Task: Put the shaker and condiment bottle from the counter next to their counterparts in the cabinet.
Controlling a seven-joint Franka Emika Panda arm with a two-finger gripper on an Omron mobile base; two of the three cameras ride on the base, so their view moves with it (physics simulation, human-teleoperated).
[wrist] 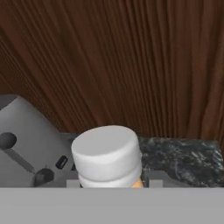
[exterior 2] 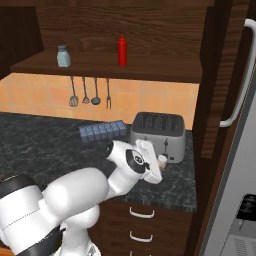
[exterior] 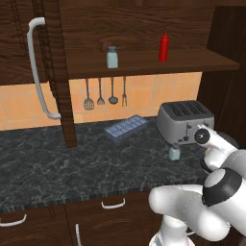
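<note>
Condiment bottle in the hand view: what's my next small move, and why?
Probably a short straight lift. The whitish cap of the condiment bottle sits right at the gripper, beside the toaster on the counter. Whether the jaws are shut on it I cannot tell, so check that the bottle rises with the hand before swinging to the cabinet shelf.

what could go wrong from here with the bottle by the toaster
The tool is shut on the condiment bottle, seemingly low under its whitish cap, so it might tip or slip when lifted. The toaster stands right beside it and the dark wall panel is close behind, so a swing out could knock either. On the shelf, the red bottle stands slim and upright, and might topple if the arrival is careless.
</note>
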